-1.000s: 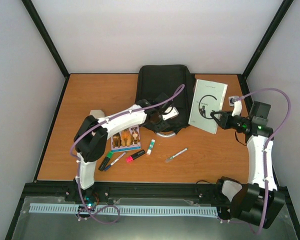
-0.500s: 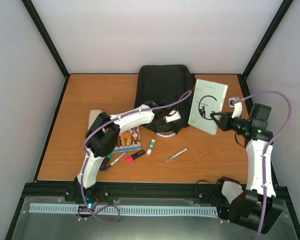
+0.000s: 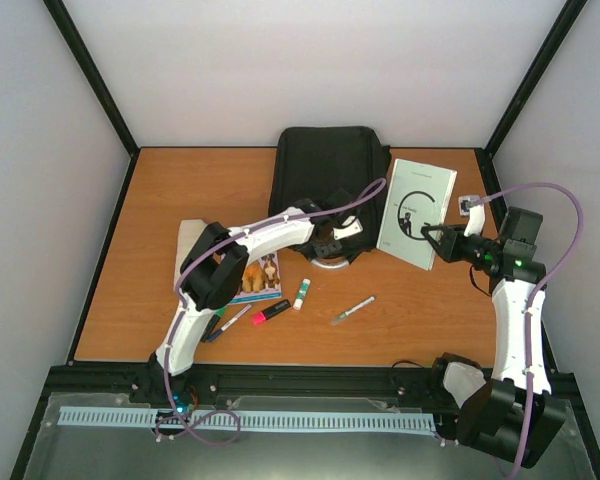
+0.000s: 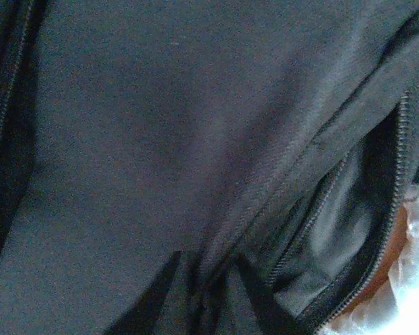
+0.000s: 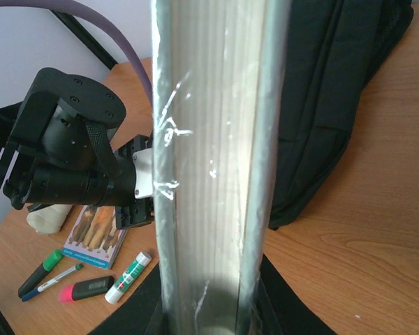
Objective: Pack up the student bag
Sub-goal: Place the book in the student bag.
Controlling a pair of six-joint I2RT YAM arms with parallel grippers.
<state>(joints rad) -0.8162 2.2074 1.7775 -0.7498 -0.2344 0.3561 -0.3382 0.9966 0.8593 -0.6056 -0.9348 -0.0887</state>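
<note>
The student bag (image 3: 325,175), a large black backpack, lies at the back middle of the table. My left gripper (image 3: 325,246) is at its near end. In the left wrist view black fabric (image 4: 160,125) fills the frame, an open zip (image 4: 356,230) gapes at the right, and my left gripper (image 4: 209,296) is shut on a raised fold of the bag's fabric. My right gripper (image 3: 430,238) is shut on a white and green book (image 3: 417,208), held on edge beside the bag. The right wrist view shows that book's (image 5: 209,160) page edge between my right gripper's (image 5: 209,310) jaws.
On the table near the left arm lie a small picture book (image 3: 255,277), a glue stick (image 3: 302,292), a pink highlighter (image 3: 270,312), a green marker (image 3: 212,325) and a pen (image 3: 352,310). A white packet (image 3: 188,235) lies left.
My left arm has reached further in to the bag's near end and its jaws have closed on the fabric. The right arm and its book have stayed still.
</note>
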